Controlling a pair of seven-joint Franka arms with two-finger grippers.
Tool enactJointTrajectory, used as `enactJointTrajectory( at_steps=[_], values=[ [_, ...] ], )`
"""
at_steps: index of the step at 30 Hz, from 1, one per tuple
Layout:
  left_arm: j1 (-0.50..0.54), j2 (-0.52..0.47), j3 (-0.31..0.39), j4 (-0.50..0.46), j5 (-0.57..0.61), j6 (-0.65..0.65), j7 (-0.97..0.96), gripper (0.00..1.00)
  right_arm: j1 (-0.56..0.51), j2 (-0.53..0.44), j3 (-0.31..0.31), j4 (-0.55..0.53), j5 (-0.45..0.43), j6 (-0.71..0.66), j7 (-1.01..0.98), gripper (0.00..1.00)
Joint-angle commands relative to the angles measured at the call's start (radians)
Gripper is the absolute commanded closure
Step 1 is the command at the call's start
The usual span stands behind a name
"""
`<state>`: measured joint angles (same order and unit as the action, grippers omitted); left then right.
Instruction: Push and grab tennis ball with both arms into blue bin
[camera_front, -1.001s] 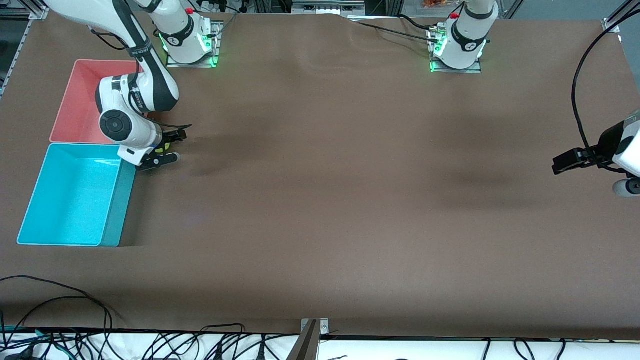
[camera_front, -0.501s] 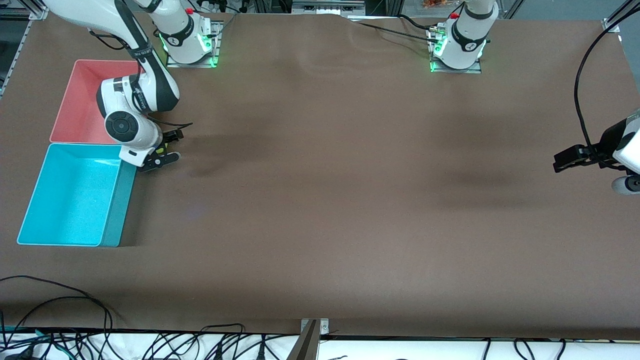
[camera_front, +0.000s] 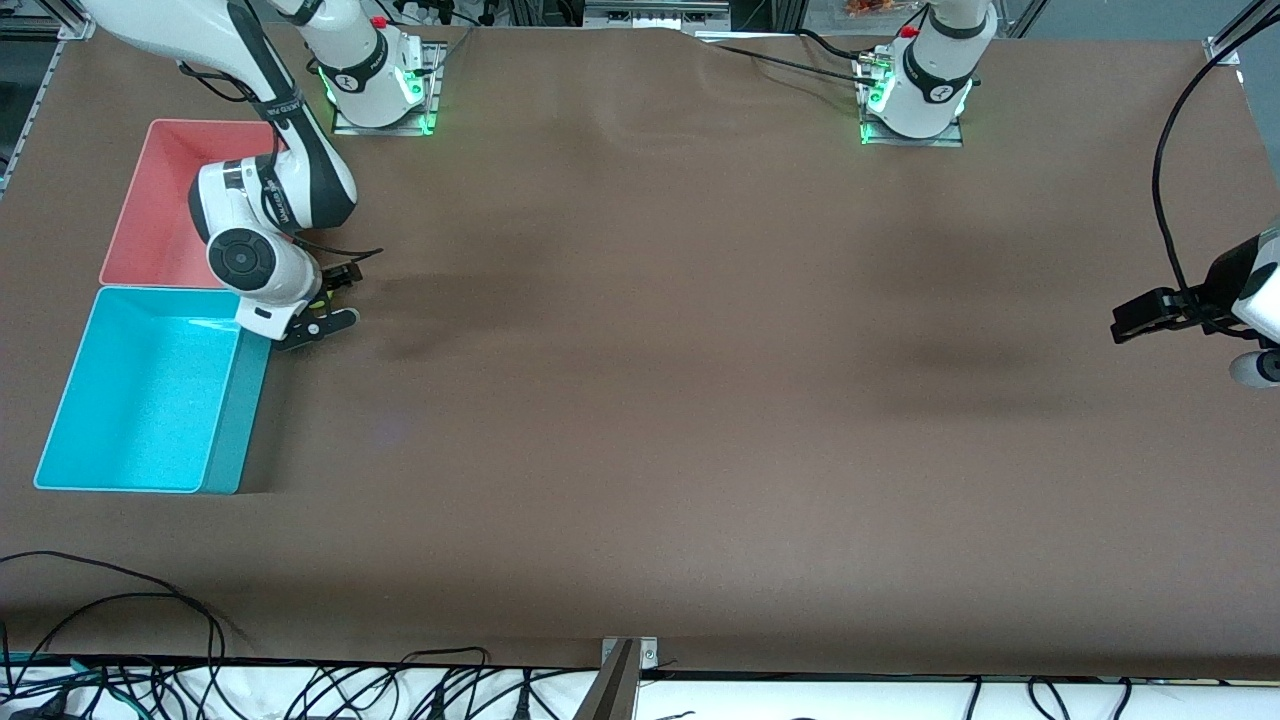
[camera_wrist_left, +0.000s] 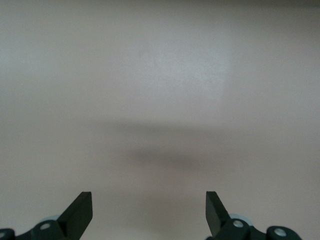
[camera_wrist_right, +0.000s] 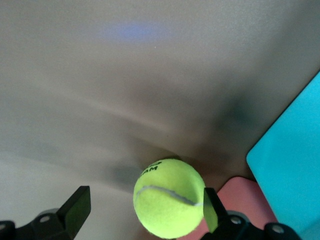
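Note:
The tennis ball (camera_front: 318, 297) lies on the brown table beside the corner where the blue bin (camera_front: 235, 420) and the pink-red bin meet. My right gripper (camera_front: 335, 297) is just above the table, open, with the ball below its fingertips. In the right wrist view the ball (camera_wrist_right: 170, 197) lies beyond the fingertips, nearer one finger (camera_wrist_right: 212, 212), and the blue bin (camera_wrist_right: 295, 165) shows close by. My left gripper (camera_front: 1140, 318) waits over the table's left-arm end, and the left wrist view shows it open (camera_wrist_left: 149, 207) and empty.
The pink-red bin (camera_front: 130, 215) stands against the blue bin, farther from the front camera; part of it shows in the right wrist view (camera_wrist_right: 245, 200). Cables lie along the table's front edge (camera_front: 300, 680).
My right wrist has shifted slightly toward the bins with the ball still below its fingertips. My left gripper has hardly moved.

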<state>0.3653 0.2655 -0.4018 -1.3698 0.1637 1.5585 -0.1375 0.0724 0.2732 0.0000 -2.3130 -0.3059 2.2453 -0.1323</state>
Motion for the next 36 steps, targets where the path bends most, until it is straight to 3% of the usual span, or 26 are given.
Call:
enactJointTrajectory(
  at_steps=[1,18,21,25,28,32,36],
  values=[
    [0.004,-0.009,0.006,0.012,-0.018,-0.023,0.021,0.00,-0.005,0.032,-0.003,0.018,-0.042,-0.018,-0.023,0.00],
    [0.004,-0.009,0.004,0.012,-0.018,-0.024,0.021,0.00,-0.006,0.067,-0.034,0.020,-0.088,-0.029,-0.079,0.02],
    [0.004,-0.009,0.004,0.012,-0.018,-0.026,0.021,0.00,-0.006,0.078,-0.035,0.029,-0.088,-0.016,-0.079,0.18],
    [0.004,-0.009,0.005,0.012,-0.018,-0.031,0.021,0.00,-0.006,0.084,-0.035,0.035,-0.085,-0.024,-0.079,0.50],
    [0.004,-0.009,0.006,0.012,-0.018,-0.031,0.021,0.00,-0.006,0.084,-0.035,0.040,-0.085,-0.027,-0.079,0.64],
    [0.006,-0.009,0.005,0.012,-0.018,-0.031,0.021,0.00,-0.008,0.081,-0.035,0.058,-0.075,-0.039,-0.066,0.73],
    [0.006,-0.009,0.006,0.012,-0.016,-0.031,0.021,0.00,-0.008,0.083,-0.032,0.127,-0.064,-0.143,-0.069,0.73]
  ],
)
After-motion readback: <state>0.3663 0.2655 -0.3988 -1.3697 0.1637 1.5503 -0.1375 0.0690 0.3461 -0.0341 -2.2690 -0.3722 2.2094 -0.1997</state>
